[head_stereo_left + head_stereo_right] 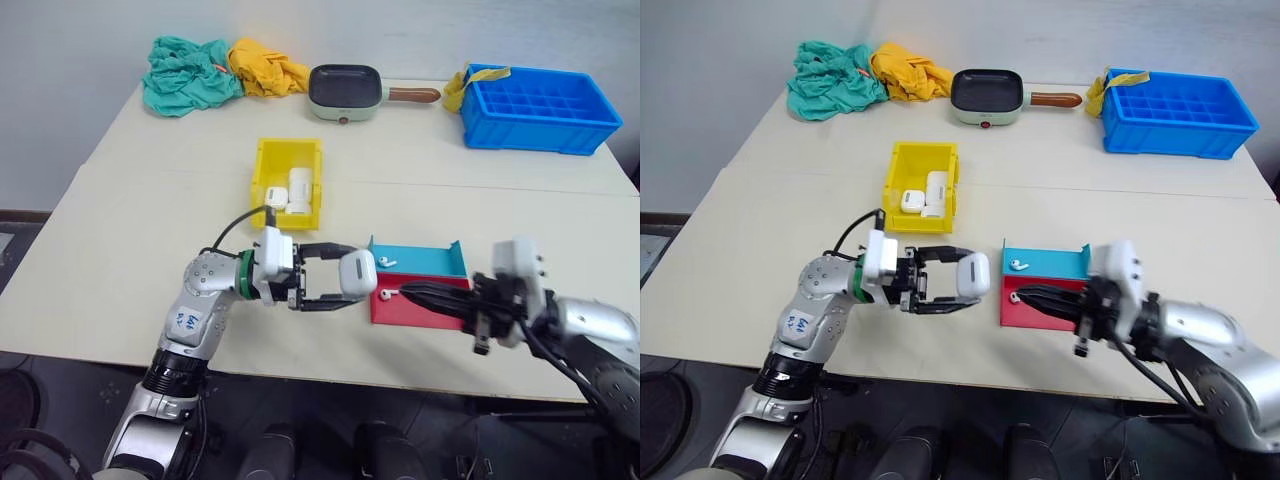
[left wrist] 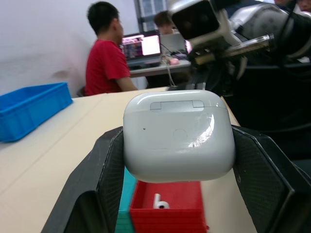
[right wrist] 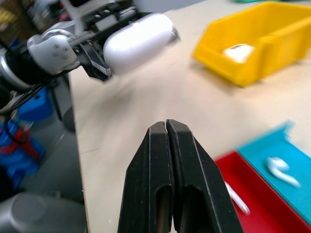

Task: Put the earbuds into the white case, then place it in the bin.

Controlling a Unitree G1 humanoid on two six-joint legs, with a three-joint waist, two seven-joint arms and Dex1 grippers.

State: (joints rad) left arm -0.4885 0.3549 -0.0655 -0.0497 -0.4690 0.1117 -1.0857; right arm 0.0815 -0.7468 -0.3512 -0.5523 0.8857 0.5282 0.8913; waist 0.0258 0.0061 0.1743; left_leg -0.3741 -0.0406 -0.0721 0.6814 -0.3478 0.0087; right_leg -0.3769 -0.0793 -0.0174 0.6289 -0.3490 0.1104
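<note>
White case [image 1: 357,273], glossy, rounded, pinched in left gripper [image 1: 338,278] above matte beige table [image 1: 120,250]. Left wrist: seated person [image 2: 107,53] beyond. Right wrist: right gripper [image 3: 166,127] pressed together; earbuds [image 3: 282,171] in trays.

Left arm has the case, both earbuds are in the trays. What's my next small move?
Probably open the right gripper: its jaws are shut and empty above the red tray, where one earbud lies. The white case looks closed in the left gripper.
</note>
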